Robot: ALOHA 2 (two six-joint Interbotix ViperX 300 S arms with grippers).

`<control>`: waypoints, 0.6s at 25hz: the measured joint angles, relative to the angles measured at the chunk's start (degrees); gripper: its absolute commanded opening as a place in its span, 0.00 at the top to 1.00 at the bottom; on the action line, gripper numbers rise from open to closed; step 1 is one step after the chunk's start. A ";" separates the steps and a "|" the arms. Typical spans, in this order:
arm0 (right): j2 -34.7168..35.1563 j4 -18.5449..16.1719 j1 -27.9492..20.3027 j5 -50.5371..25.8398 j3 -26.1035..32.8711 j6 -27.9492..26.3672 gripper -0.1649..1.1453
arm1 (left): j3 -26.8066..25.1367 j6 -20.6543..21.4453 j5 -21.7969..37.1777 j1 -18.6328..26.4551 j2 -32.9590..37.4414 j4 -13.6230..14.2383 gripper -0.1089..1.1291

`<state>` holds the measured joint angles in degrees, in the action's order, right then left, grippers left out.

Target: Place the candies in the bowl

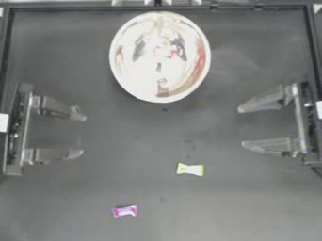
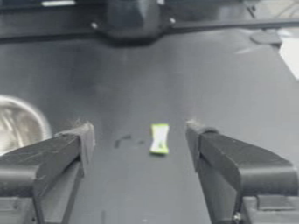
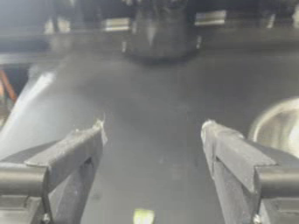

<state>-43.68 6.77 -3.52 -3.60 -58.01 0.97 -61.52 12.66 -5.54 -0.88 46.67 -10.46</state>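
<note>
At the left edge of the top view our left gripper [image 1: 78, 134] waits, jaws apart and empty. Lower centre lie two candies on the table [image 1: 63, 197] — a purple-pink packet [image 1: 124, 211] and a yellow-green sweet [image 1: 190, 169] — both left to move. Upper centre, the metal bowl [image 1: 159, 56]; reflections hide its contents. Right edge: our right gripper [image 1: 241, 127], spread, empty.

Lab: framed dark table [image 1: 75, 197]
</note>
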 measured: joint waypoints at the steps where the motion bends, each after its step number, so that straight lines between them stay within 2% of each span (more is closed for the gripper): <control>1: 1.58 0.18 -0.18 -3.08 1.67 0.00 0.13 | -0.26 0.09 -0.26 -0.09 0.09 -0.09 0.15; 8: 17.67 0.70 -1.05 -23.38 14.94 -0.26 0.13 | -2.20 0.09 -1.67 -0.26 0.62 -1.23 0.15; 15: 29.18 0.44 -0.35 -32.87 23.73 -1.23 0.14 | -3.08 0.09 -1.93 -0.26 1.76 -1.67 0.15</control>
<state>-14.50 7.21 -3.87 -36.47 -34.28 -0.26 -64.60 12.74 -7.47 -1.14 48.43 -12.13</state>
